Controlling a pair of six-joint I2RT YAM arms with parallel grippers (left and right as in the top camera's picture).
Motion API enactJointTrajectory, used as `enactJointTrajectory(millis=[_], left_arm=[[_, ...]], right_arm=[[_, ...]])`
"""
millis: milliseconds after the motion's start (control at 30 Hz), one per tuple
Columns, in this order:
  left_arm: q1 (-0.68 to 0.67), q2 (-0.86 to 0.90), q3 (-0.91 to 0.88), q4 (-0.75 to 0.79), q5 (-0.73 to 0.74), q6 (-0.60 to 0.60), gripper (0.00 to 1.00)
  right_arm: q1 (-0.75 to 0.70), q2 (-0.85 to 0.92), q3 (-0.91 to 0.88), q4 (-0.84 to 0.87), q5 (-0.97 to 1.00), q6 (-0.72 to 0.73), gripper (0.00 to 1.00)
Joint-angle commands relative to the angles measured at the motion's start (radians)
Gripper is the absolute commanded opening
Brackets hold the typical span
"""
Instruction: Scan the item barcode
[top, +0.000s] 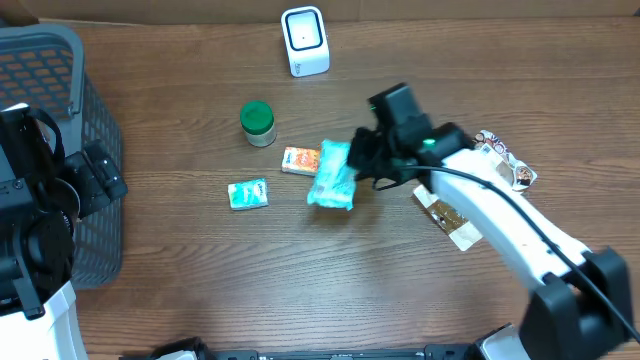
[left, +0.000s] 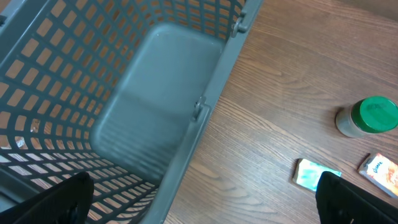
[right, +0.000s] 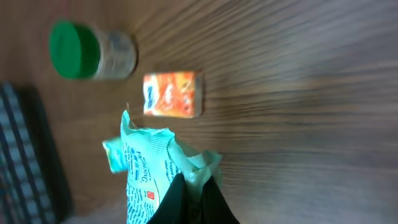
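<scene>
My right gripper (right: 194, 186) is shut on the crumpled edge of a light teal printed packet (right: 146, 174). In the overhead view that packet (top: 331, 176) lies at mid-table with the right gripper (top: 362, 160) at its right side. A white barcode scanner (top: 304, 40) stands at the table's far edge. At the left, my left gripper (left: 202, 199) is open and empty, hanging over the rim of the grey basket (left: 155, 93).
A green-lidded jar (top: 257, 122), an orange box (top: 300, 160) and a small teal pack (top: 247, 194) lie left of the held packet. Two more packets (top: 505, 160) (top: 448, 218) lie under the right arm. The grey basket (top: 60, 100) fills the left edge.
</scene>
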Motion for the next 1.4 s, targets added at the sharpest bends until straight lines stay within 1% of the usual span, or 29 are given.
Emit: enactJointTrajectory(millis=[0,67,133,267,300,433,467,500,533,600,633,667,767,900,1000,1067,1167,1233,1267,1367], left_arm=[[0.005,-0.009,0.02,0.001,-0.01,-0.021,1.0],[0.005,-0.009,0.02,0.001,-0.01,-0.021,1.0],[0.005,-0.009,0.02,0.001,-0.01,-0.021,1.0],[0.005,-0.009,0.02,0.001,-0.01,-0.021,1.0],[0.005,-0.009,0.02,0.001,-0.01,-0.021,1.0],[0.005,-0.009,0.02,0.001,-0.01,-0.021,1.0],[0.005,-0.009,0.02,0.001,-0.01,-0.021,1.0],[0.005,-0.009,0.02,0.001,-0.01,-0.021,1.0],[0.005,-0.009,0.02,0.001,-0.01,-0.021,1.0],[0.005,-0.009,0.02,0.001,-0.01,-0.021,1.0],[0.005,-0.009,0.02,0.001,-0.01,-0.021,1.0],[0.005,-0.009,0.02,0.001,-0.01,-0.021,1.0],[0.005,-0.009,0.02,0.001,-0.01,-0.021,1.0],[0.005,-0.009,0.02,0.001,-0.01,-0.021,1.0],[0.005,-0.009,0.02,0.001,-0.01,-0.021,1.0],[0.005,-0.009,0.02,0.001,-0.01,-0.021,1.0],[0.005,-0.009,0.02,0.001,-0.01,-0.021,1.0],[0.005,-0.009,0.02,0.001,-0.01,-0.021,1.0],[0.005,-0.009,0.02,0.001,-0.01,-0.021,1.0],[0.005,-0.009,0.02,0.001,-0.01,-0.021,1.0]], right_arm=[[-0.02,0.003,-0.003,-0.009,0.112,0.202,0.04],[-0.02,0.006,-0.035,-0.003,0.184,0.325,0.04],[-0.012,0.013,-0.079,-0.002,0.24,0.5,0.04],[0.013,0.026,-0.154,-0.002,0.254,0.761,0.04],[0.025,0.029,-0.175,0.01,0.254,0.802,0.04],[0.074,0.047,-0.211,0.051,0.26,0.789,0.04],[0.084,0.051,-0.211,0.051,0.263,0.764,0.08],[0.095,0.051,-0.211,0.051,0.266,0.706,0.25],[0.102,0.051,-0.21,0.054,0.271,0.628,0.5],[0.105,0.05,-0.208,0.053,0.256,0.508,0.72],[0.105,0.05,-0.207,0.053,0.237,0.457,0.79],[0.098,0.05,-0.203,0.053,0.198,0.347,0.83],[0.073,0.048,-0.179,0.048,0.13,0.087,0.85],[0.018,0.047,-0.134,0.019,0.086,-0.261,0.85],[-0.043,0.052,-0.132,0.002,0.022,-0.48,0.85],[-0.074,0.064,-0.132,-0.013,-0.028,-0.522,0.84],[-0.113,0.097,-0.136,-0.017,-0.192,-0.612,0.83],[-0.127,0.131,-0.138,-0.016,-0.278,-0.665,0.79],[-0.13,0.152,-0.139,-0.014,-0.302,-0.674,0.78],[-0.13,0.206,-0.139,-0.01,-0.311,-0.674,0.77]])
